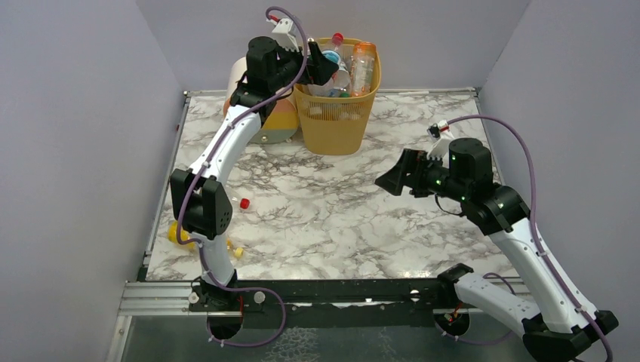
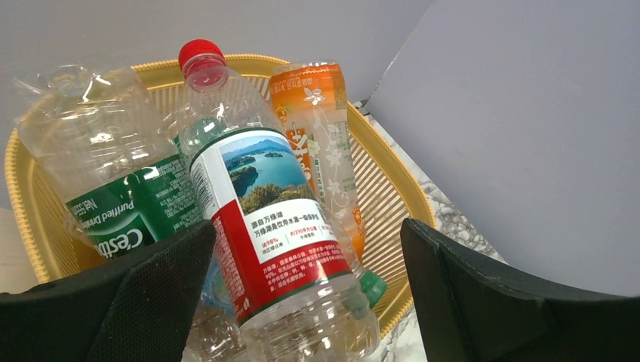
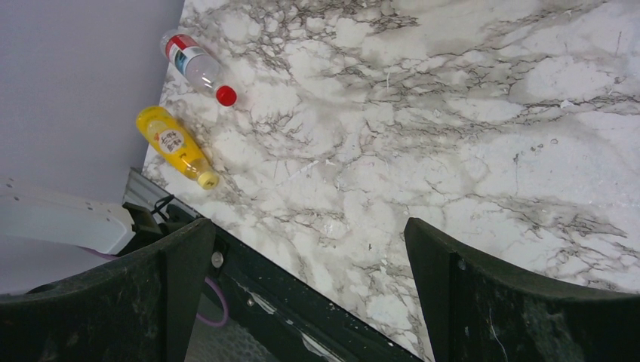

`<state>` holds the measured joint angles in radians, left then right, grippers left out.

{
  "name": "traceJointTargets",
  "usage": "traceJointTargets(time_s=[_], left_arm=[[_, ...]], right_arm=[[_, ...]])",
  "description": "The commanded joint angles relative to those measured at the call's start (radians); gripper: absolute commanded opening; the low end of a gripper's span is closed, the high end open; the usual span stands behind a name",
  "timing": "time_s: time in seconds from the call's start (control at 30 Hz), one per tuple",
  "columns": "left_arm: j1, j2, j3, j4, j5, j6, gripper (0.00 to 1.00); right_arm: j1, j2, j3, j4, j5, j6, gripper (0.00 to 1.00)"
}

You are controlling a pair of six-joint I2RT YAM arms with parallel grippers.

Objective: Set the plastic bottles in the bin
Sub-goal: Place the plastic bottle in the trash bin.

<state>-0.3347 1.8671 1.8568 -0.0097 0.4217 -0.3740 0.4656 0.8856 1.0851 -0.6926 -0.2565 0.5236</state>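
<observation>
The yellow-orange bin point(image 1: 336, 121) stands at the back of the table, filled with several plastic bottles. My left gripper point(image 1: 321, 66) hovers over its left rim, open. In the left wrist view the gripper point(image 2: 308, 234) has its jaws wide apart around a red-capped, red-labelled bottle point(image 2: 260, 204) that leans in the bin point(image 2: 392, 162) beside a green-labelled bottle point(image 2: 121, 188) and an orange one point(image 2: 317, 128). My right gripper point(image 1: 394, 181) point(image 3: 306, 230) is open and empty above the table. A clear red-capped bottle point(image 3: 198, 68) and a yellow bottle point(image 3: 173, 145) lie near the left front edge.
A round cream-orange-green drawer unit point(image 1: 278, 121) stands just left of the bin, behind my left arm. In the top view the yellow bottle point(image 1: 180, 234) and the red-capped one point(image 1: 243, 203) lie partly hidden by the left arm. Grey walls enclose the table.
</observation>
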Motion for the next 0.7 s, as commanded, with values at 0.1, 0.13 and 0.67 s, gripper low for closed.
traceJointTargets(time_s=[0.1, 0.13, 0.67], left_arm=[[0.011, -0.115, -0.053, -0.004, -0.039, 0.025, 0.99], [0.013, -0.136, -0.07, 0.002, -0.056, 0.028, 0.99], [0.213, -0.439, -0.088, -0.393, 0.0, -0.076, 0.99]], right_arm=[[0.006, -0.029, 0.002, -0.014, -0.023, 0.012, 0.99], [0.007, -0.031, 0.003, -0.016, -0.024, 0.012, 1.0], [0.007, -0.054, -0.027, -0.007, -0.061, 0.022, 1.0]])
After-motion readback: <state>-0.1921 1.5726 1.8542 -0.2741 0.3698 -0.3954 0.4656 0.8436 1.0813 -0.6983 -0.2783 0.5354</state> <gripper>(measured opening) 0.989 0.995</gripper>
